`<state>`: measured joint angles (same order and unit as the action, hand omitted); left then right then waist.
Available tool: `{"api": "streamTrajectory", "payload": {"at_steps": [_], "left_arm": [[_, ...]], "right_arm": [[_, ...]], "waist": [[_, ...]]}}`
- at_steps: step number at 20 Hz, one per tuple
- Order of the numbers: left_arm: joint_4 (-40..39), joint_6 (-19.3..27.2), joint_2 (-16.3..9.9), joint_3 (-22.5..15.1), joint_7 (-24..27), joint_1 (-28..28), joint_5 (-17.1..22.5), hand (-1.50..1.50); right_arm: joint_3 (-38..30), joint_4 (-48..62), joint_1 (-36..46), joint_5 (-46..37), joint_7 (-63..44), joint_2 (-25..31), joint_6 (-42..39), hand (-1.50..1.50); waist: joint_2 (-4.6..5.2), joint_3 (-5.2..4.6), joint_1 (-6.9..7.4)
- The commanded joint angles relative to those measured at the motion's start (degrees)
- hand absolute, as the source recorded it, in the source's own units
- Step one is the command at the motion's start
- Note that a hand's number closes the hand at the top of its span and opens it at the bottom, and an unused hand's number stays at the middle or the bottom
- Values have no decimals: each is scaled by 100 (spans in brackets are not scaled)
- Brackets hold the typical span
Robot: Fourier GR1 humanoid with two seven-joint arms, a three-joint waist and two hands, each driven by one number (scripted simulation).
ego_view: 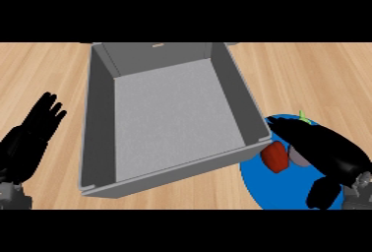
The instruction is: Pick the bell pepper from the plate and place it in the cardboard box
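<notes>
Right hand lies over the blue plate, its back turned up toward the head view, fingers reaching toward the box's near right corner and bent down over the plate. Beneath its fingers sits the red bell pepper, showing just to the left of the hand; a green stem tip shows past the hand's far edge. Whether the fingers have closed round the pepper cannot be told — the hand hides any contact. A pale grey patch under the palm, beside the pepper, cannot be identified. The pepper is on the plate, not in the box.

Cardboard box — grey, open-topped, nothing visible inside it — stands directly left of the right hand, its near right corner just beside the fingertips and overlapping the plate's far left rim in this view. The plate extends below and to the left of the hand, on the wooden counter.

Left hand shows well apart on the far side of the box, at the view's left edge, fingers straight and spread, pointing up, holding nothing.
</notes>
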<state>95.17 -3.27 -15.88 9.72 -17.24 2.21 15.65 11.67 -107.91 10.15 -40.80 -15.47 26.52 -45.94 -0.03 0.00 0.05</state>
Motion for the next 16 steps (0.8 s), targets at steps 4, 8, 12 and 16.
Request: {"api": "streamTrajectory", "payload": {"at_steps": [4, 8, 12, 16], "left_arm": [[-167, -309, -29, 223, 203, -48, -14, 0], [109, -18, 410, -93, 131, -184, -284, 0], [218, -108, 248, 84, 24, -186, -265, 0], [26, -314, 362, 142, 256, -325, -191, 0]], "right_arm": [[318, 474, 122, -700, 28, -468, 220, -150], [-155, 399, 138, -542, 305, -232, -215, -150], [270, 940, -71, -1118, 785, -164, 365, -150], [164, 925, 70, -1162, 495, -484, 27, -150]], "waist": [[1, 0, 14], [-1, 0, 4], [1, 2, 14], [-1, 0, 15]]}}
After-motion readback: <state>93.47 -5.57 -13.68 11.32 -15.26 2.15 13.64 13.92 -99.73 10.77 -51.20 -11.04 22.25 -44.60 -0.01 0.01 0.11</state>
